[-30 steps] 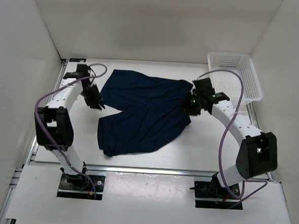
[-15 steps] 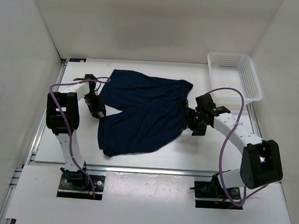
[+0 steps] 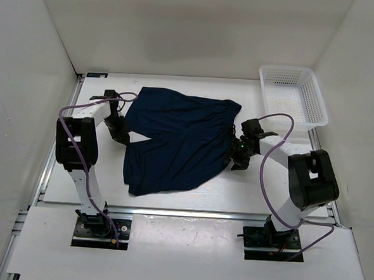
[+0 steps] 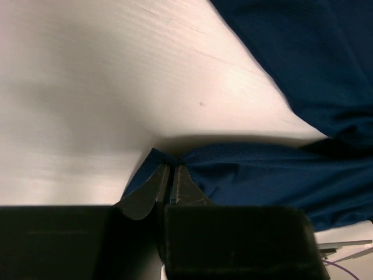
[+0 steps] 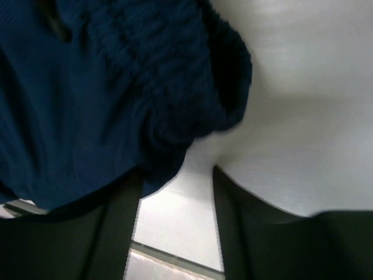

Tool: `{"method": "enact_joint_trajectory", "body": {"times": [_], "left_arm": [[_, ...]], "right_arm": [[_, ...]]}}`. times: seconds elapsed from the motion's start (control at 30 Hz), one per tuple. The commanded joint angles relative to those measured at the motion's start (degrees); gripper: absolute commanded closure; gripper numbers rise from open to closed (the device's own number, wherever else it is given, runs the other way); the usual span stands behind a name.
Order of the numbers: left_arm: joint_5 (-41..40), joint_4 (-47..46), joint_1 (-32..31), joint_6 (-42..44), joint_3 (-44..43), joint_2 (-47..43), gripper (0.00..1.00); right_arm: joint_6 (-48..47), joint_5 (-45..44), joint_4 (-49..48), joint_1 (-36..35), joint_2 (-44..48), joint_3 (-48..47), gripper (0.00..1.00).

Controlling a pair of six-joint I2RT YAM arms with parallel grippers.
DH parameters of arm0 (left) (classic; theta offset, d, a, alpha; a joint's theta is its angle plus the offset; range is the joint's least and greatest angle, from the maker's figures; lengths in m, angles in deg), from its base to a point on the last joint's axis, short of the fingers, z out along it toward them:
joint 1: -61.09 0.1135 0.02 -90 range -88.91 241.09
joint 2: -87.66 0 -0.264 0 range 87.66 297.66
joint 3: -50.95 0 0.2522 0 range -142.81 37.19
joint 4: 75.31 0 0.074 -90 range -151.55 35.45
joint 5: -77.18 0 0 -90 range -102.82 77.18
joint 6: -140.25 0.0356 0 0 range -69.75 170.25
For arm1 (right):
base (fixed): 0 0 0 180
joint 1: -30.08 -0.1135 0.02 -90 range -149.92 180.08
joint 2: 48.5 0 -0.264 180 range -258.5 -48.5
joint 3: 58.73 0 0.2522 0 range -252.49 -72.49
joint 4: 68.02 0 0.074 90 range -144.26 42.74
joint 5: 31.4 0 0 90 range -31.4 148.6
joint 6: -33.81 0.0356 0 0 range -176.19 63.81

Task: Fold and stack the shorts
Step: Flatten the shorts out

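The left gripper (image 4: 171, 169) pinches the navy shorts (image 3: 174, 139) at a hem; the right gripper (image 5: 175, 178), open at the waistband (image 5: 169, 70), should grip it firmly before both lift.

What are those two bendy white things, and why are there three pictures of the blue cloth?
They are two robot arms, the left arm and the right arm, bolted to the near edge of a white table. The big picture is taken from above and behind them. The other two come from small cameras on the wrists, so everything in them looks very close. On the table lie dark blue shorts, spread out, and a white basket stands in the far right corner. Each arm ends in a gripper, a sort of hand with two fingers. The left gripper is shut, pinching a bit of the shorts' edge on the leg side. The right gripper is open beside the crinkly waistband and holds nothing.
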Motion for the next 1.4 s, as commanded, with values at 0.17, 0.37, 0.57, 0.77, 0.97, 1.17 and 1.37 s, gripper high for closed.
{"method": "enact_joint_trajectory", "body": {"times": [0.17,0.37,0.57,0.77,0.97,1.17,1.37], "left_arm": [[1.6,4.1,1.4,1.7,-2.6,-9.9,0.90],[-0.3,6.6,5.0,2.3,-8.6,-8.7,0.90],[1.2,8.5,8.9,2.3,-20.4,5.8,0.73],[1.1,10.4,7.8,2.9,-21.7,3.0,0.47],[-0.5,8.5,7.3,2.9,-7.0,-14.4,0.47],[7.3,3.7,4.2,-0.6,19.3,-28.7,0.50],[7.1,2.5,-6.3,-11.4,25.5,-28.8,0.20]], "right_arm": [[4.0,-0.9,-7.1,0.0,-7.0,-4.5,1.00],[4.6,-5.7,-4.4,-0.6,-5.7,-3.8,1.00],[4.6,-6.3,-3.8,-0.6,-4.5,-1.8,1.00],[4.6,-6.3,-3.8,-1.7,-4.0,-1.3,1.00],[4.6,-6.8,-3.3,-2.2,-3.4,-1.3,0.86],[4.6,-7.3,-2.1,-2.2,-0.1,-0.8,0.48],[4.6,-7.9,-0.9,-2.2,3.4,-0.8,0.38]]}}
